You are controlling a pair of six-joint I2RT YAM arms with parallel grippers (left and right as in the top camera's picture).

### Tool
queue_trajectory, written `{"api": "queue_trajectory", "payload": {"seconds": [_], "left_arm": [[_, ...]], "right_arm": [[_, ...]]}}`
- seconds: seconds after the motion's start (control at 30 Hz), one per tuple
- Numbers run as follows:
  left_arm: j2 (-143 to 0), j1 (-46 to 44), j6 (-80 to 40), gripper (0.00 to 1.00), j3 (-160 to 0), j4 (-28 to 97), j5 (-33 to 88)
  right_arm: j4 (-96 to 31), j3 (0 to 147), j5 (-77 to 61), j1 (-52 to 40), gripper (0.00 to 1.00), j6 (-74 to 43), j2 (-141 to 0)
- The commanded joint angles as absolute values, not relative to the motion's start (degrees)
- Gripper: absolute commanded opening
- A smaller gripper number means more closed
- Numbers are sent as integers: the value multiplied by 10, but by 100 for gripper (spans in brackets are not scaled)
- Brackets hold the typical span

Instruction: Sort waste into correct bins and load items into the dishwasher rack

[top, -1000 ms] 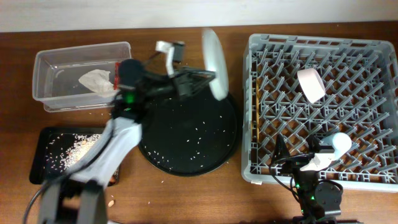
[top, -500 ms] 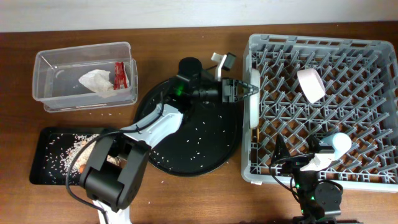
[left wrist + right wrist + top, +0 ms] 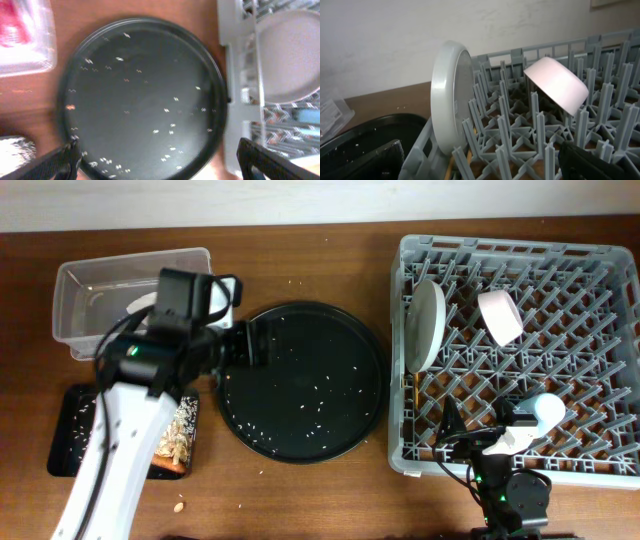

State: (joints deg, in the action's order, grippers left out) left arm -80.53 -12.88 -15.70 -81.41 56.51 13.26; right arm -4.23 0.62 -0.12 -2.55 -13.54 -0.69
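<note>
The round white plate (image 3: 425, 325) (image 3: 451, 95) stands on edge between pegs at the left side of the grey dishwasher rack (image 3: 590, 260), free of any gripper. A white bowl (image 3: 500, 317) (image 3: 555, 82) leans on the pegs behind it. Wooden chopsticks (image 3: 408, 392) (image 3: 456, 162) lie along the rack's left wall. My left gripper (image 3: 248, 347) (image 3: 160, 165) hangs open and empty over the left part of the round black tray (image 3: 340, 420). My right gripper (image 3: 480, 165) is open at the rack's near edge. The clear tub (image 3: 80, 280) holds the tissue (image 3: 143, 302) and red wrapper (image 3: 12, 25).
The shallow black tray (image 3: 65, 450) at front left holds rice, brown scraps (image 3: 180, 435) and an orange food piece (image 3: 165, 463). Rice grains dot the round black tray (image 3: 145, 100). A crumb (image 3: 180, 507) lies on the wood near the front edge.
My left gripper opened and let go of the plate, which now stands in the rack. The left arm has drawn back left over the round tray. The right arm has not moved.
</note>
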Motion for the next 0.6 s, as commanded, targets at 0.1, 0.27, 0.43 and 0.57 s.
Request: {"api": "queue_trajectory", "payload": {"seconds": [0.1, 0.27, 0.43, 0.57], "left_arm": [[-680, -130, -118, 99, -820, 654, 10], [-642, -126, -12, 99, -799, 576, -70], [-453, -89, 44, 99, -620, 359, -85], [-293, -58, 44, 99, -412, 234, -84]], "right_arm": [[-45, 3, -2, -22, 98, -139, -4], [-45, 3, -2, -22, 98, -139, -4], [-45, 3, -2, -22, 98, -139, -4], [-45, 3, -2, -22, 98, -139, -4]]}}
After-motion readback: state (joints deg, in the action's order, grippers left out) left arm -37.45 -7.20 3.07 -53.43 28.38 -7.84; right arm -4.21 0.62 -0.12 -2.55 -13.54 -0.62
